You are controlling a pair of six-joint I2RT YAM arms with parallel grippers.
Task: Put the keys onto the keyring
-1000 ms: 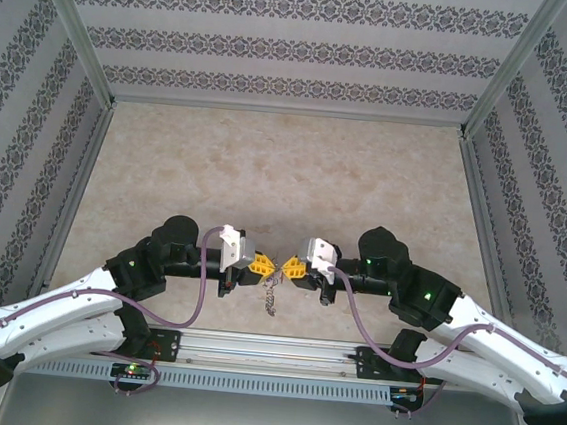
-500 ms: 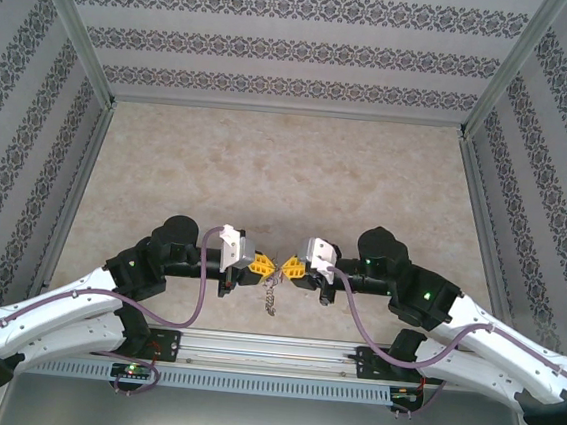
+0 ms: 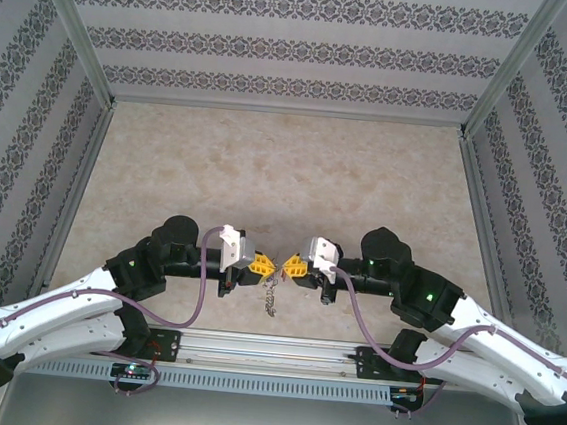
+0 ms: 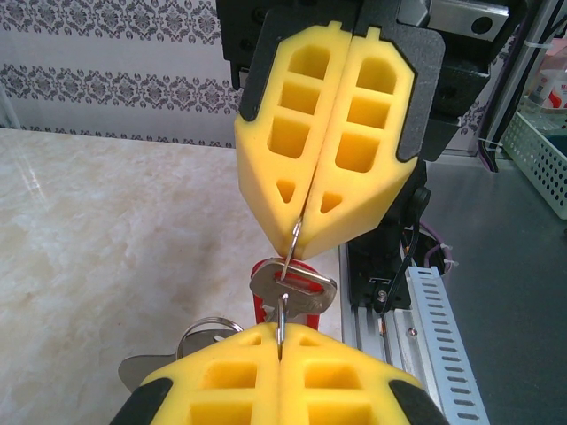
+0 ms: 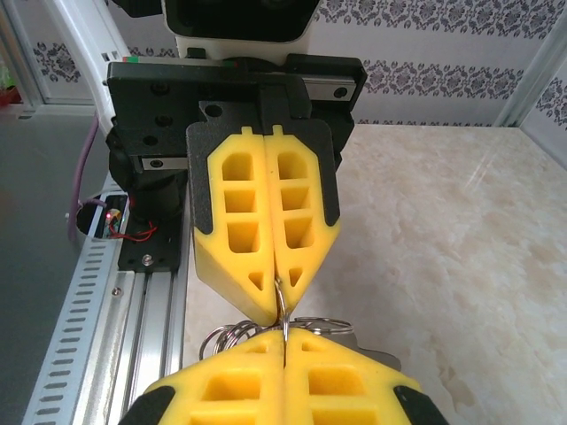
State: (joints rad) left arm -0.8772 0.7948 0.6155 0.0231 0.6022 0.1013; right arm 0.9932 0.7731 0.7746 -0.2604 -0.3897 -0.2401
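My left gripper (image 3: 266, 265) and right gripper (image 3: 288, 267) meet tip to tip above the table's near edge. Both are shut on the keyring (image 4: 291, 252), a thin metal wire loop spanning the small gap between them. In the left wrist view my left gripper (image 4: 282, 335) faces the right gripper (image 4: 299, 235). A silver key (image 4: 306, 292) with a red tag (image 4: 259, 305) behind it hangs on the loop. In the right wrist view the right gripper (image 5: 285, 341) faces the left gripper (image 5: 279, 297), with the keyring (image 5: 281, 303) between. A bunch of keys (image 3: 271, 297) dangles below.
More split rings (image 5: 229, 335) hang under the grippers. An aluminium rail (image 3: 270, 350) and a perforated cable tray (image 4: 443, 354) run along the near edge. The marble-patterned table (image 3: 287, 173) stretches back to patterned walls. A basket (image 4: 545, 168) stands off to the side.
The right arm's elbow has shifted very slightly to the right. Both grippers stay shut tip to tip on the loop.
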